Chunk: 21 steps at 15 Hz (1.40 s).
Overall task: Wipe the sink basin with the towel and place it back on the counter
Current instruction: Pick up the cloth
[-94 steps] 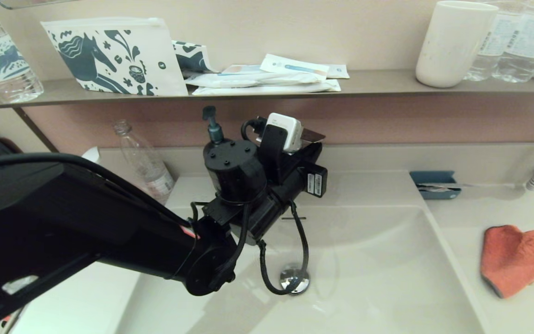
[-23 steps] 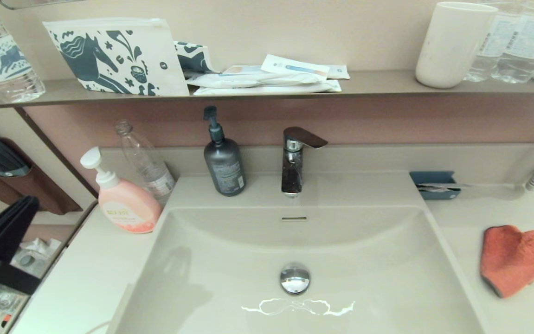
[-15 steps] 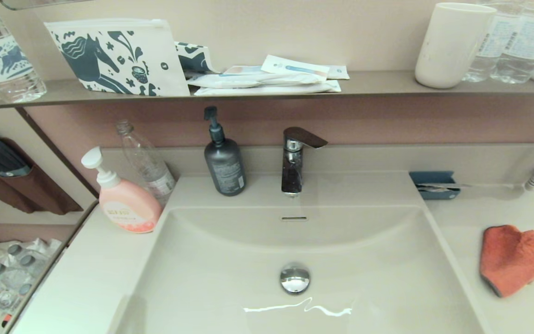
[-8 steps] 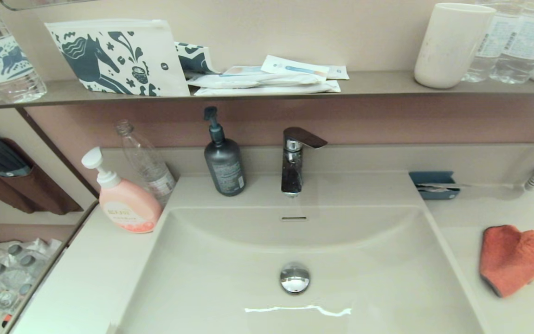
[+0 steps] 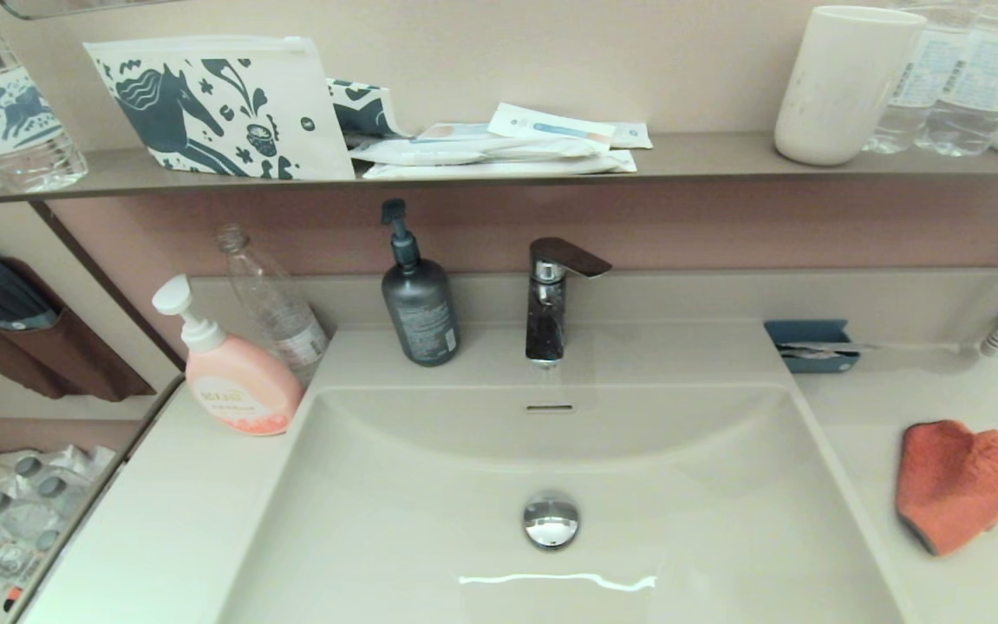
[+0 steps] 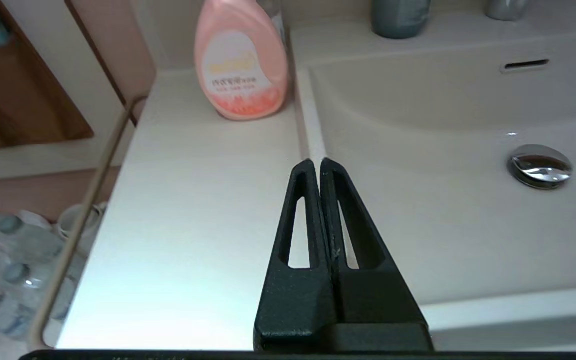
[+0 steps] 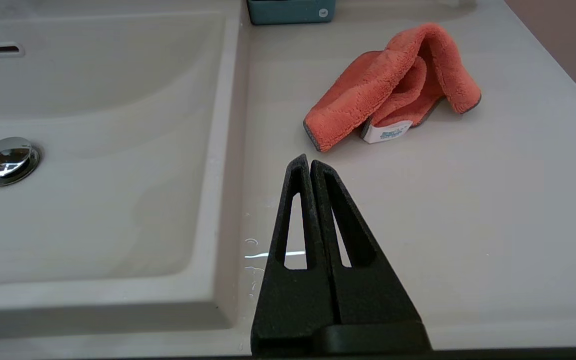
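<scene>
Head view: towel (image 5: 962, 484) on counter (image 5: 915, 381) | both grippers (image 6: 316, 162) (image 7: 305, 161) clenched, empty

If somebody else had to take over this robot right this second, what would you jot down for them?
Left gripper: shut, holding nothing, above the counter's left side by the basin's edge, near the pink soap bottle.
Right gripper: shut, holding nothing, above the counter on the right, short of the towel.
Towel: lies crumpled on the right counter, white tag showing, not gripped.
Sink basin: holds only its chrome drain plug; a few droplets sit on its right rim.
Done: cannot tell from this moment whether the basin was wiped.
Left: if it was not, open the right gripper, take the towel, wipe, return it.
</scene>
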Available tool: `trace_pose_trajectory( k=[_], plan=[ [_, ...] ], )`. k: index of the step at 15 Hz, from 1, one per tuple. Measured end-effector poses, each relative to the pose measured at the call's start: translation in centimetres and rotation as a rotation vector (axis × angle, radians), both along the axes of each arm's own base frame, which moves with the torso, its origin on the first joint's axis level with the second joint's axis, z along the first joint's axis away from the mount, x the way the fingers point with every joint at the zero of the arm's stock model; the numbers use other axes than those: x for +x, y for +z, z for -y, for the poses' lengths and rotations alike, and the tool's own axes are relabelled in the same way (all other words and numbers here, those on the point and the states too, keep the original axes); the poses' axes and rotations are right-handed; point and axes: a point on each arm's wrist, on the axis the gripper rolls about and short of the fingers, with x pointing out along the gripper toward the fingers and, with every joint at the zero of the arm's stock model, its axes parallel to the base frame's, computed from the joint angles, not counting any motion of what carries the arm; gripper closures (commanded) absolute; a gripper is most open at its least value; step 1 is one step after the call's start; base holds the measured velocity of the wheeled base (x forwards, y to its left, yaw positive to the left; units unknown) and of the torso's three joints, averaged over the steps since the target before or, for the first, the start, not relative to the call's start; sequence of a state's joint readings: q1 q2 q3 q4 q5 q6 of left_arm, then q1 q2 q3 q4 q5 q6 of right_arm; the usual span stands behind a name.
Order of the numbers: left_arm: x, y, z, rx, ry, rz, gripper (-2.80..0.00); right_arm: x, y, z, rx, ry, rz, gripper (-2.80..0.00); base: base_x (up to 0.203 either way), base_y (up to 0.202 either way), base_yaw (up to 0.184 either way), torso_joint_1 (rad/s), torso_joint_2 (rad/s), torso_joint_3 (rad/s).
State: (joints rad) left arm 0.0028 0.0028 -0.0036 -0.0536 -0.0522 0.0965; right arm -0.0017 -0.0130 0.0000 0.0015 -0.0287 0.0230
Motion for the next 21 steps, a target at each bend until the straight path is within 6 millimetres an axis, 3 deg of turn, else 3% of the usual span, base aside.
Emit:
trace_pose_trajectory(
  k=[21],
  plan=[
    [0.02,-0.63,-0.07,-0.106,0.021,-0.055,0.00,0.07,0.02,0.00,0.001,0.000,-0.009,0.00,0.000,0.000,0.000,0.000,0.00,0.000]
  ],
)
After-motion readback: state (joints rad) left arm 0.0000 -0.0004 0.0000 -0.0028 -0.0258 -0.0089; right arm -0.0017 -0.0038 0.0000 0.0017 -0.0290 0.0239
